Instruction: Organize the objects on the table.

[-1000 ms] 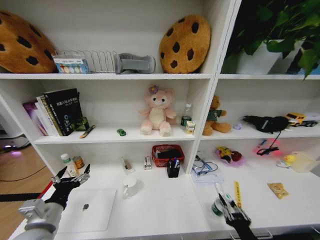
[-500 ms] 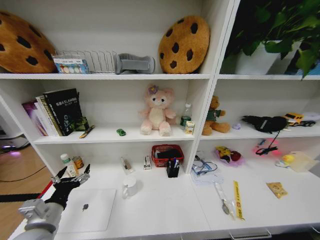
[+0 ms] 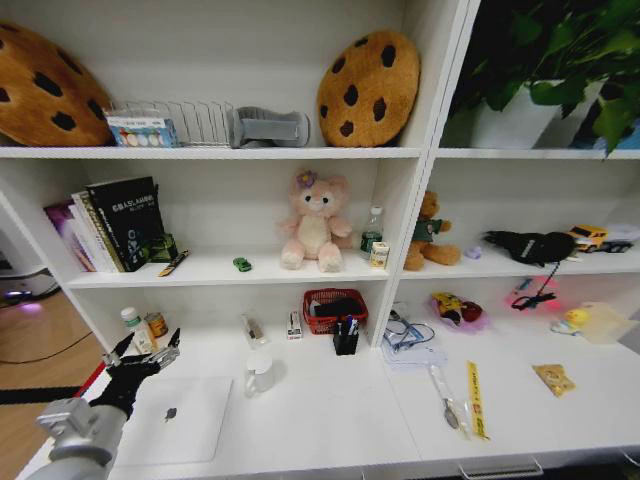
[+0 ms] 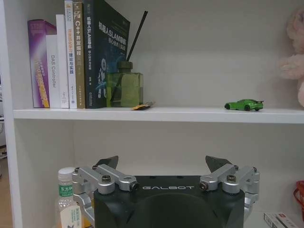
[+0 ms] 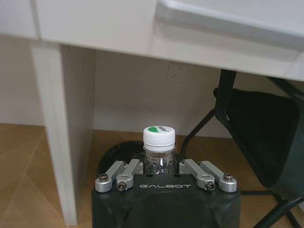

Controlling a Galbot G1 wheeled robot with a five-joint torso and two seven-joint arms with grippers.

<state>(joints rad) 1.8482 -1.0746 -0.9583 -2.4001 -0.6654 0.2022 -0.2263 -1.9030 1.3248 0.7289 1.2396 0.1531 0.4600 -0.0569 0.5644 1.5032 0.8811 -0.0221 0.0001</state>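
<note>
On the left of the white table (image 3: 330,420), my left gripper (image 3: 140,358) hovers open above the silver laptop (image 3: 178,420). Two small bottles (image 3: 140,325) stand just beyond it, and one bottle (image 4: 65,199) shows beside the open left gripper (image 4: 161,166). A white mug (image 3: 260,375) stands mid-table near a black pen holder (image 3: 346,336). The green toy car (image 3: 243,264) sits on the shelf above, and the car (image 4: 244,105) also shows in the left wrist view. Below the table's edge, my right gripper (image 5: 160,164) is shut on a small clear white-capped bottle (image 5: 159,142).
A red basket (image 3: 335,308), papers (image 3: 410,345), a yellow strip (image 3: 475,400) and a snack packet (image 3: 555,378) lie on the table. Books (image 3: 115,222) and plush toys fill the shelves. Under the table are a leg (image 5: 61,118) and a black chair (image 5: 256,137).
My right gripper, at the table's front right a second ago with the bottle, has dropped below the table edge and out of the head view. The left arm has not moved.
</note>
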